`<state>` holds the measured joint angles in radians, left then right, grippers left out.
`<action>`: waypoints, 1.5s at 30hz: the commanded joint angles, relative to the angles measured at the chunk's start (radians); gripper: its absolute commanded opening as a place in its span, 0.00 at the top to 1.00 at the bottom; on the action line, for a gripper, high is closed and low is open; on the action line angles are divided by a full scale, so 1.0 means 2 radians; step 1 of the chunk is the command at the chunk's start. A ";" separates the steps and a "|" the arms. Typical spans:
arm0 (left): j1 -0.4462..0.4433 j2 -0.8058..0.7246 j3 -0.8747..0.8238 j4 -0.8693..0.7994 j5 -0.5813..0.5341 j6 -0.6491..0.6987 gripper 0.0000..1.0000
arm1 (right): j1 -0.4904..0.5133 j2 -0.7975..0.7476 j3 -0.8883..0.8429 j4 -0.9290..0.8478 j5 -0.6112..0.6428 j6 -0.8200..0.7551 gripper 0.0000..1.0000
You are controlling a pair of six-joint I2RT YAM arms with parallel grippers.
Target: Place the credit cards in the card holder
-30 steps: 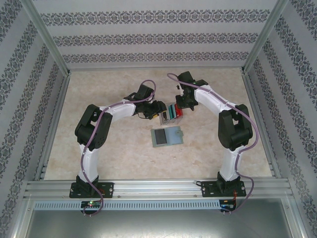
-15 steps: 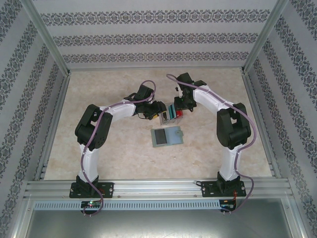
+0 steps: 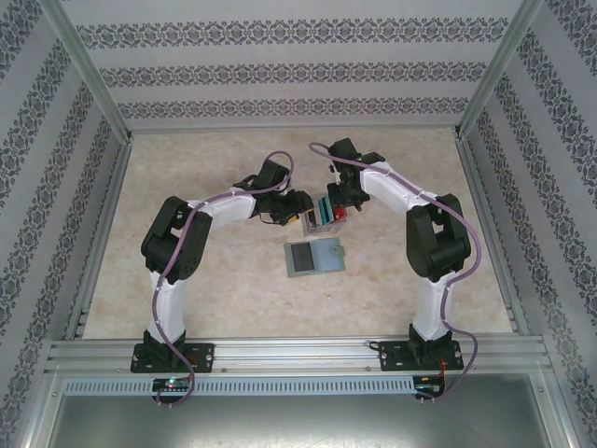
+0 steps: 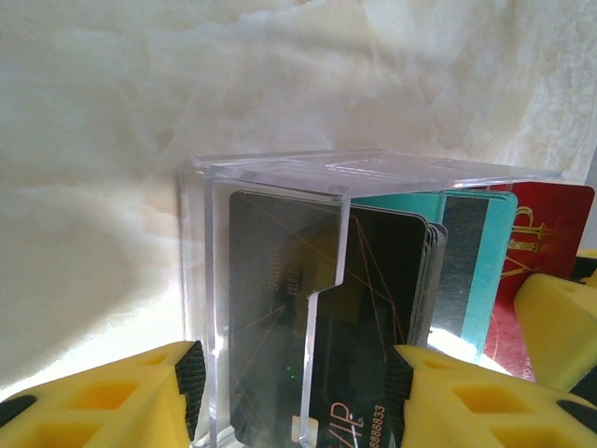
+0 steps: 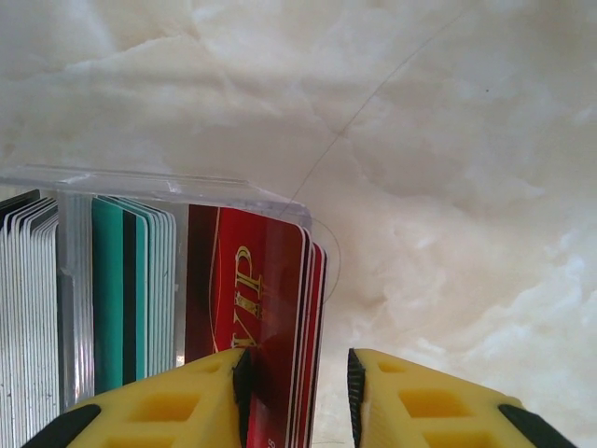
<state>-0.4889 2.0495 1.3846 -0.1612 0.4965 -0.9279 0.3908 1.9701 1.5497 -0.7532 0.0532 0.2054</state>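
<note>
Two pincers meet at a clear tray (image 4: 270, 177) full of cards. The left pincer (image 4: 297, 373) is part open at this tray. One yellow finger (image 4: 93, 406) is on each side of the tray's end. Dark cards (image 4: 280, 308) stand upright in the slot right between those fingers. Farther from this pincer stand green cards (image 4: 476, 261), and after them red cards (image 4: 550, 243).

The right pincer (image 5: 298, 359) is at the other end of the tray, by the red cards. Its fingers are a little apart, with the red cards standing between them. The finger next to the green cards touches the front red card. A thin gap shows between the other finger and the last red card, so this pincer is released and squeezes nothing.

The card holder (image 3: 314, 257) lies open and flat on the bench (image 3: 252, 308). It is near both pincers, on the side toward the arm bases, and touches neither one. One half of it looks darker than the other.
</note>
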 commanded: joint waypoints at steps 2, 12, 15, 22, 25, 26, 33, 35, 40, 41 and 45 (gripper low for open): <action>0.004 0.007 -0.005 0.002 0.003 -0.006 0.44 | 0.006 -0.019 0.009 -0.018 0.035 -0.009 0.66; 0.004 0.008 -0.001 0.001 0.005 -0.006 0.44 | 0.009 -0.022 0.011 -0.021 0.049 -0.013 0.69; 0.004 0.010 -0.001 0.000 0.005 -0.005 0.44 | 0.011 -0.024 0.013 -0.023 0.054 -0.013 0.70; 0.004 0.008 -0.003 0.003 0.006 -0.007 0.44 | 0.012 -0.017 0.015 -0.024 0.050 -0.017 0.80; 0.004 0.007 -0.002 0.002 0.005 -0.007 0.44 | 0.012 -0.018 0.013 -0.022 0.050 -0.017 0.84; 0.004 0.009 -0.001 0.002 0.006 -0.007 0.44 | 0.012 -0.019 0.013 -0.022 0.049 -0.017 0.88; 0.004 0.007 -0.001 0.000 0.005 -0.005 0.44 | 0.014 -0.030 0.014 -0.024 0.059 -0.016 0.88; 0.004 0.005 -0.003 -0.001 0.004 -0.005 0.44 | 0.015 -0.037 0.014 -0.025 0.061 -0.017 0.89; 0.004 -0.003 -0.005 -0.001 0.002 -0.002 0.44 | 0.013 -0.059 0.005 -0.021 0.046 -0.014 0.92; 0.004 -0.003 -0.005 -0.001 0.002 -0.003 0.44 | 0.013 -0.061 0.006 -0.022 0.042 -0.012 0.92; 0.004 -0.005 -0.005 -0.002 0.003 -0.002 0.44 | 0.012 -0.061 0.003 -0.019 0.032 -0.010 0.94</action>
<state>-0.4889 2.0510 1.3846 -0.1612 0.4965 -0.9279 0.4103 1.8683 1.5578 -0.7750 0.1303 0.1795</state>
